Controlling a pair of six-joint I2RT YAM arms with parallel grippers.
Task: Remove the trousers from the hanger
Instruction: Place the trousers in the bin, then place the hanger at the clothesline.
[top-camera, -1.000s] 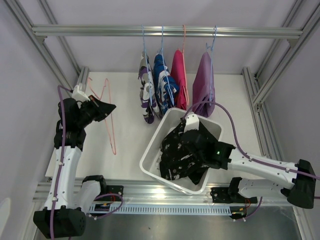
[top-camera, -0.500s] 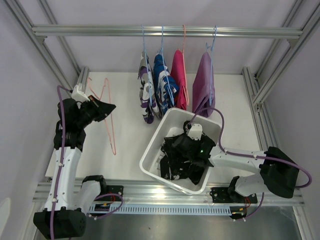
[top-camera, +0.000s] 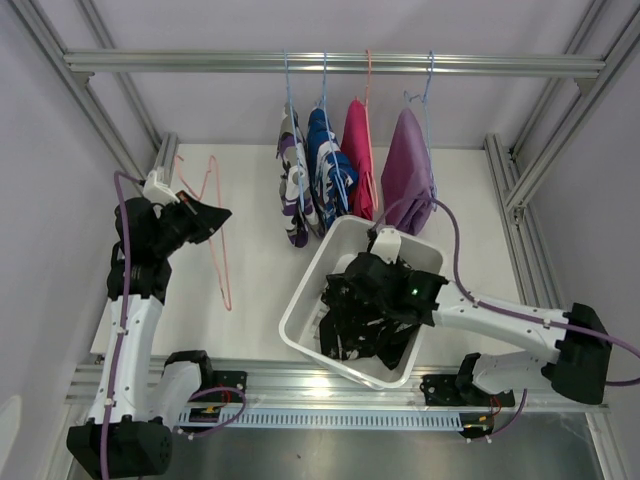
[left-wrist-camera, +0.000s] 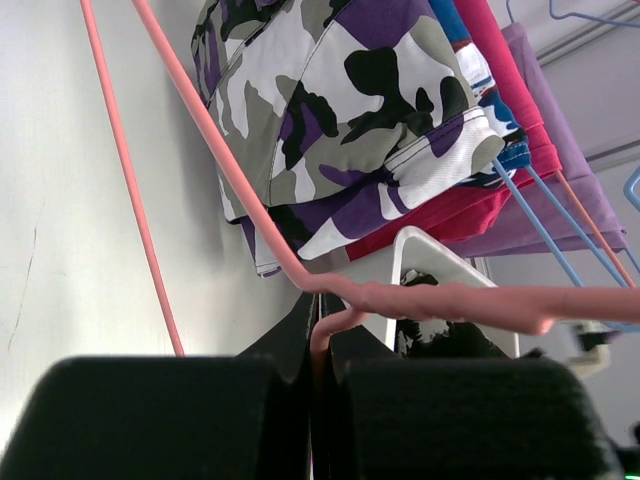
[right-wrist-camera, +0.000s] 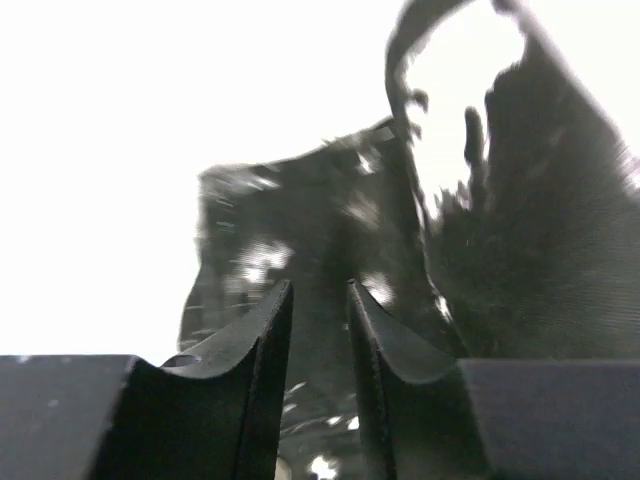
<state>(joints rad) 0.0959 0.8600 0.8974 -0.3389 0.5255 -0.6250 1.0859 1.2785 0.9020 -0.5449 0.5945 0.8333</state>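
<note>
My left gripper (top-camera: 208, 215) is shut on the hook of an empty pink hanger (top-camera: 222, 262), which hangs above the table at the left; the left wrist view shows its jaws (left-wrist-camera: 322, 312) closed on the pink wire (left-wrist-camera: 430, 298). The black trousers with white flecks (top-camera: 365, 338) lie in the white bin (top-camera: 300, 300). My right gripper (top-camera: 345, 300) is low in the bin, right over them, its jaws (right-wrist-camera: 320, 290) a little apart with the black cloth (right-wrist-camera: 330, 220) just beyond. Camouflage (top-camera: 293, 190), blue-white (top-camera: 328, 170), pink (top-camera: 358, 160) and lilac (top-camera: 408, 175) trousers hang on hangers.
The hangers hang from a metal rail (top-camera: 200, 62) across the back. Frame posts (top-camera: 515, 190) stand at both sides. In the left wrist view the camouflage trousers (left-wrist-camera: 340, 90) hang close ahead and the bin's corner (left-wrist-camera: 420, 250) shows below them.
My right gripper went down into the bin with the black trousers, and its forearm then swung back to the right. The lilac trousers shifted slightly. The left arm has not moved.
</note>
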